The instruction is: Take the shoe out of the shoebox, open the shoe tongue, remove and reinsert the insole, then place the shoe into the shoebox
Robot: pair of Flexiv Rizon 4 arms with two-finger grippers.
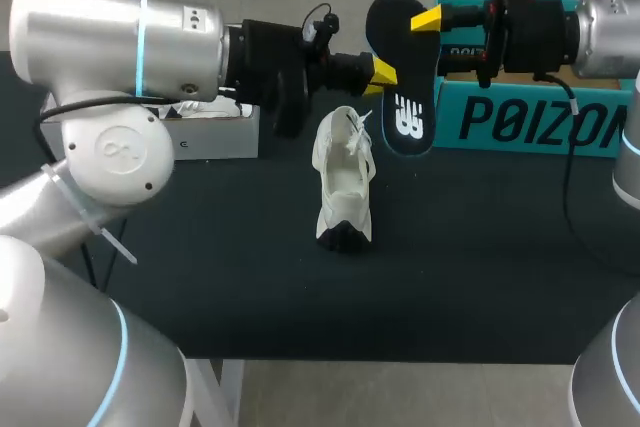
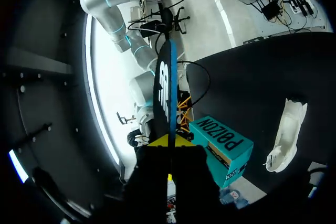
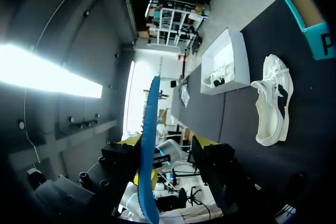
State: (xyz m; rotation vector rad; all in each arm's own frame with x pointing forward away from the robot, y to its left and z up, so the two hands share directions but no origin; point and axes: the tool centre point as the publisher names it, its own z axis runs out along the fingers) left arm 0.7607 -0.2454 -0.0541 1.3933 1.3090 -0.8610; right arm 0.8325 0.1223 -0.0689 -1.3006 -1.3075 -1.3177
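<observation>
A dark insole (image 1: 403, 67) with a white logo hangs above the table. My left gripper (image 1: 386, 74) is shut on its middle. In the left wrist view the insole (image 2: 165, 90) stands edge-on out of that gripper (image 2: 169, 141). My right gripper (image 1: 425, 20) is at the insole's upper end. In its own view the gripper (image 3: 167, 142) is open, and the blue edge of the insole (image 3: 149, 129) runs between the fingers, close to one of them. The white shoe (image 1: 345, 182) lies on the black table, under and in front of the insole. The teal shoebox (image 1: 540, 119) stands at the back right.
A white box (image 1: 215, 134) stands at the back left behind my left arm; in the right wrist view the white box (image 3: 239, 56) holds something white. Bare black table (image 1: 480, 267) spreads in front of the shoe.
</observation>
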